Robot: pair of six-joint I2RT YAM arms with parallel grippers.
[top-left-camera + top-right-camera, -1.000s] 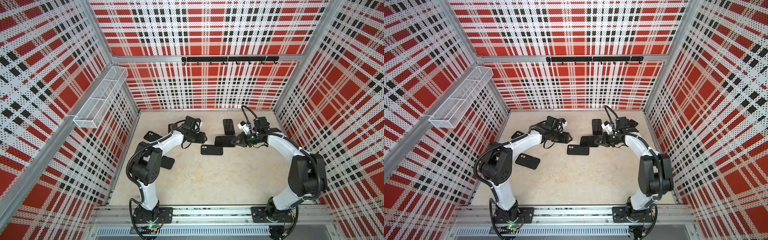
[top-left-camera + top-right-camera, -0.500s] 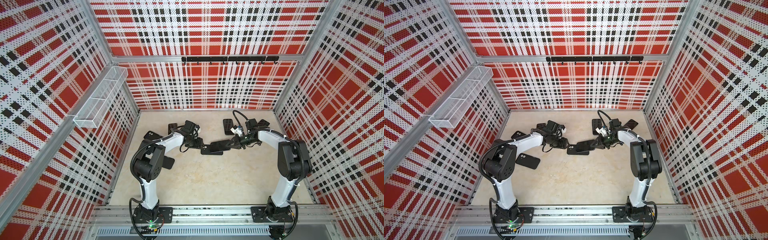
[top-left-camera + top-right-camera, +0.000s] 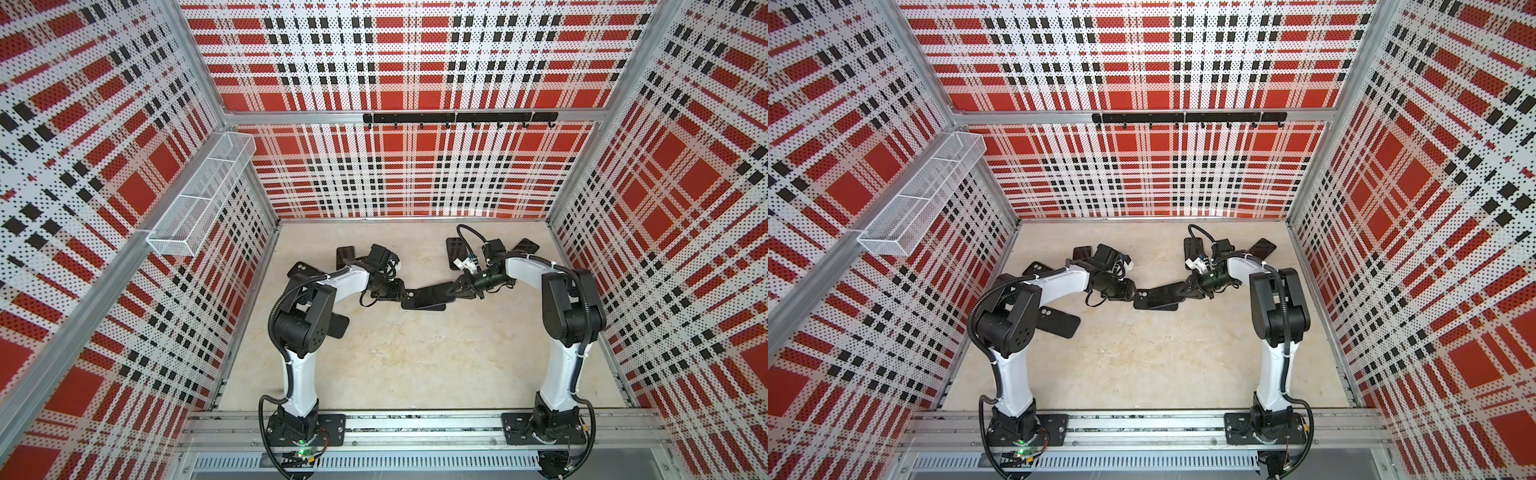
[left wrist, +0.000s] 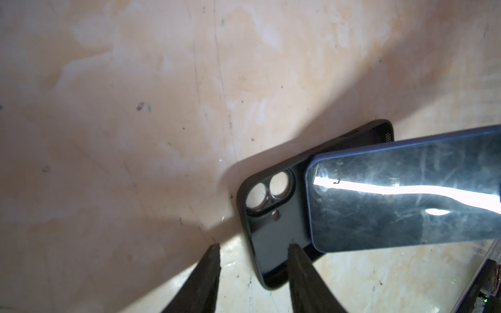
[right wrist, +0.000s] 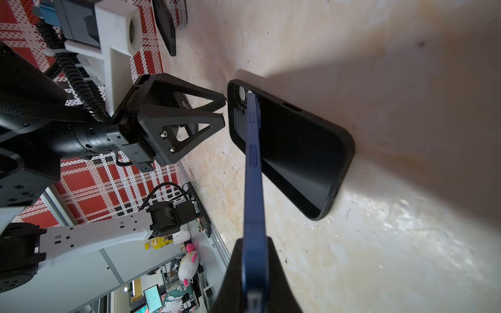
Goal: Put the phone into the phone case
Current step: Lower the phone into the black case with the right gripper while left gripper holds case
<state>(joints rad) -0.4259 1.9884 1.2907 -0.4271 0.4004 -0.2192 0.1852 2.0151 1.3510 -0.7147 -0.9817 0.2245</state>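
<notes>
While my right tool (image 5: 254, 244) is clamped on the blue phone (image 5: 253, 162) and holds it tilted above the black phone case (image 5: 298, 151), I judge the step in hand to be seating the phone. The case lies flat on the tabletop (image 4: 135, 108), open side up. My left tool (image 4: 254, 245) stands part open at the case's camera-cutout end, its tips either side of the rim, gripping nothing. Next I should line up the corners, brace the case and press down.
</notes>
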